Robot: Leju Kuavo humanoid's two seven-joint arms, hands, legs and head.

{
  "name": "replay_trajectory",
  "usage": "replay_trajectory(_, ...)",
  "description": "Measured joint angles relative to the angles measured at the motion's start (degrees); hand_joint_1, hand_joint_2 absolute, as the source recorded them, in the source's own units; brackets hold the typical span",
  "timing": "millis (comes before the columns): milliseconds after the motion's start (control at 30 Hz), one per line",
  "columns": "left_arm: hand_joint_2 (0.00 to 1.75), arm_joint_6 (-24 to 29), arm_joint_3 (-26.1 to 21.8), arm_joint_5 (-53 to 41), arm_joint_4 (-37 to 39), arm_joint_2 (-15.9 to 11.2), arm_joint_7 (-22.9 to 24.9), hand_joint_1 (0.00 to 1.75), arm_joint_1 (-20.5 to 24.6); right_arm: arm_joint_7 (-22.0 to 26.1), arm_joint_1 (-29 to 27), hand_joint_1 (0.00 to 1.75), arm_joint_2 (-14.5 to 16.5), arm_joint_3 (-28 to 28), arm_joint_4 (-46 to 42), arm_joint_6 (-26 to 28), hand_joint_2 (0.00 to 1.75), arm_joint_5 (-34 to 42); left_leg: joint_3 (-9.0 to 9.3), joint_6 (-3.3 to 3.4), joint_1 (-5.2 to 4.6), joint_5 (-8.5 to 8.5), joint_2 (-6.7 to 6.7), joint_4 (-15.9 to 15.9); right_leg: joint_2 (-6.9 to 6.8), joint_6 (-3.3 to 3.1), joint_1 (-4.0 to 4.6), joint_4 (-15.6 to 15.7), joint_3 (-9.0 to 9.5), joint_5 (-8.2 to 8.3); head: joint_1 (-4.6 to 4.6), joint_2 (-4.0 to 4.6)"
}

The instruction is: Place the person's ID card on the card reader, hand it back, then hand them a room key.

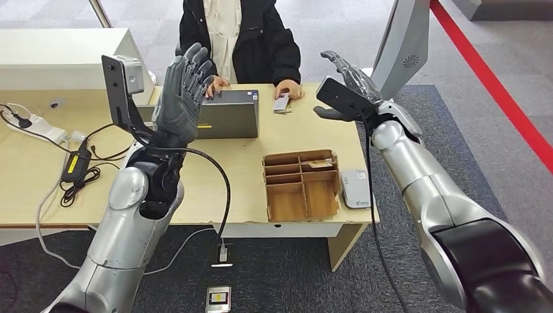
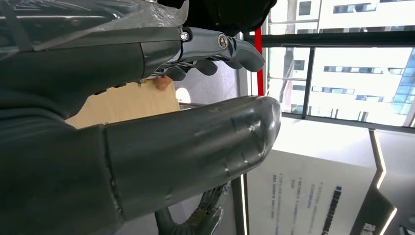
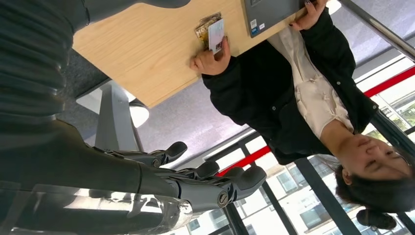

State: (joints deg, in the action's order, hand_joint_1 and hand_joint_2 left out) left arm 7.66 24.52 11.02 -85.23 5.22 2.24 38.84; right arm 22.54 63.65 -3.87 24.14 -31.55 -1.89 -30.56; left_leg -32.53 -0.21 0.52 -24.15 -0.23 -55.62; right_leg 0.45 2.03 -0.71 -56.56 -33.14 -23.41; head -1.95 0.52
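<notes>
Wooden desk (image 1: pixel 195 195) fills mid-frame; the ID card (image 1: pixel 282 102) lies upper centre under the person's hand (image 1: pixel 289 91). Right hand (image 1: pixel 345 81), released and holding nothing, hovers just right of it, nearer than the raised, unclenched left hand (image 1: pixel 182 88).

Even, bright daylight is filling the head view, sharp throughout, shadows lying soft. Windows (image 2: pixel 352 73) are blowing out white in both wrist views. The near left hand (image 2: pixel 147 161) is blurring, glare streaking its thumb.
</notes>
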Motion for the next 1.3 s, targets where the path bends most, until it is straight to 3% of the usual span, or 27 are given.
replay_trajectory(300,0.00,-0.6,0.0,-0.2,-1.1,-0.7,0.3,0.00,-0.7,-1.5,-3.1,0.00,-1.9,0.2,-6.9,-1.4,1.75,1.6,0.01,0.00,0.01,0.00,0.00,0.0,0.00,0.00,0.01,0.0,0.00,0.00,0.00,0.00)
replay_trajectory(667,0.00,-2.2,-0.1,-0.8,-3.1,-1.8,1.7,0.00,-2.0,-8.8,-14.0,0.00,-4.4,1.2,-18.8,-4.5,1.75,2.8,0.00,0.00,0.00,0.00,-0.01,0.0,0.00,0.00,0.00,0.0,0.01,-0.01,0.00,0.00)
replay_trajectory(1000,0.00,-2.9,-0.1,-0.7,-3.8,-2.1,2.0,0.00,-2.2,-9.5,-19.7,0.00,-4.6,3.1,-25.8,-7.5,1.75,-0.4,-0.01,0.00,0.01,0.00,-0.02,0.0,-0.01,0.00,0.01,0.0,0.01,-0.01,0.01,0.00)
replay_trajectory(1300,0.00,-3.0,-0.1,-0.8,-4.0,-2.2,2.3,0.00,-2.2,-10.2,-21.1,0.00,-4.6,4.4,-27.9,-7.8,1.75,-1.1,-0.01,0.00,0.00,0.00,-0.01,0.0,-0.01,0.00,0.00,0.0,0.01,-0.01,-0.01,0.00)
